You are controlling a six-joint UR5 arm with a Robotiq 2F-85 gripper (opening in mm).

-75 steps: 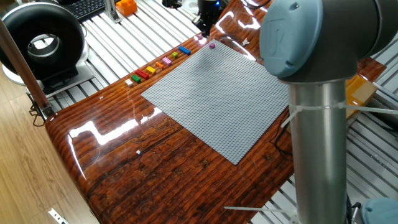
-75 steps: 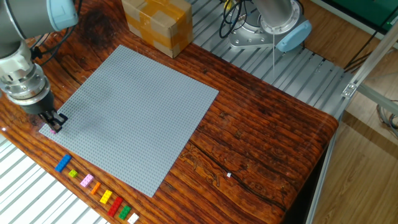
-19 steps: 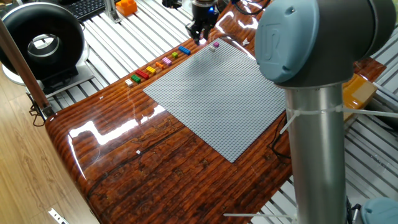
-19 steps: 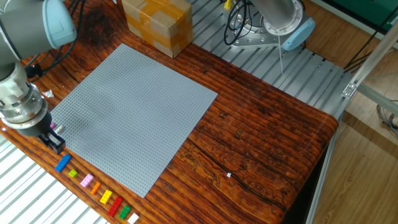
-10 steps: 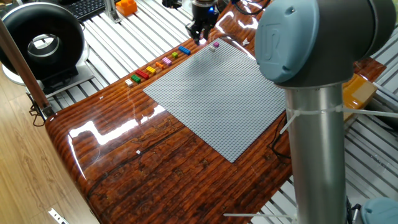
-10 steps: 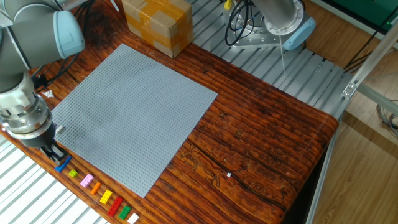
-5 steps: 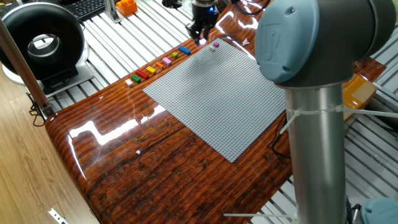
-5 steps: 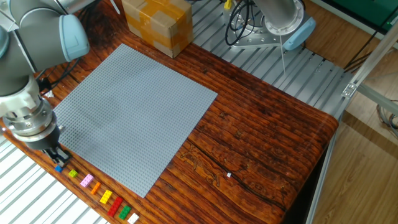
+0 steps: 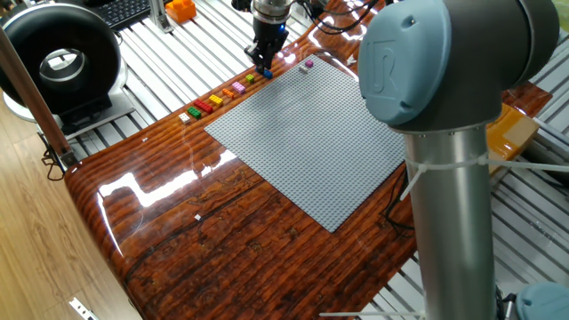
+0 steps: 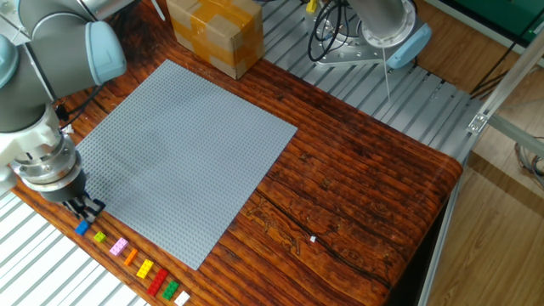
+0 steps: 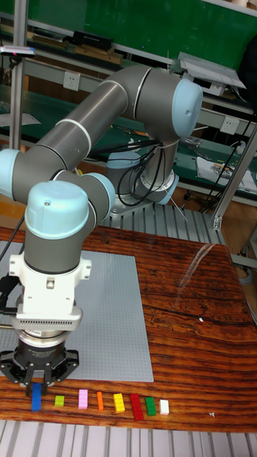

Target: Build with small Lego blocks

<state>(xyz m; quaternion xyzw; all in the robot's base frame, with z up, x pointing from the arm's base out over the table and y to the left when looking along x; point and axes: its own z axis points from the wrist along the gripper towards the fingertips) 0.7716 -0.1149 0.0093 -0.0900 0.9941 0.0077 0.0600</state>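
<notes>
Small Lego blocks lie in a row on the wood beside the grey baseplate (image 10: pixel 187 144): blue (image 10: pixel 82 228), lime, pink (image 10: pixel 118 247), orange, yellow, red (image 10: pixel 157 280), green and white (image 10: pixel 182 297). The gripper (image 10: pixel 86 207) hangs open just above the blue block (image 11: pixel 36 397) at the row's end, its fingers apart and holding nothing. The tall fixed view shows the gripper (image 11: pixel 41 375) straight over that block. One magenta block (image 9: pixel 308 63) sits on the baseplate's (image 9: pixel 311 133) far corner, to the right of the gripper (image 9: pixel 264 62). The arm hides it in the other fixed view.
A cardboard box (image 10: pixel 214 30) stands at the far edge of the baseplate. A black ring-shaped device (image 9: pixel 58 62) and an orange chunky object (image 9: pixel 180 9) sit on the slatted bench beyond the table. The robot's base column (image 9: pixel 449 213) fills the right foreground.
The gripper has moved off the baseplate corner, where the magenta block stays, and now sits over the blue block at the row's end.
</notes>
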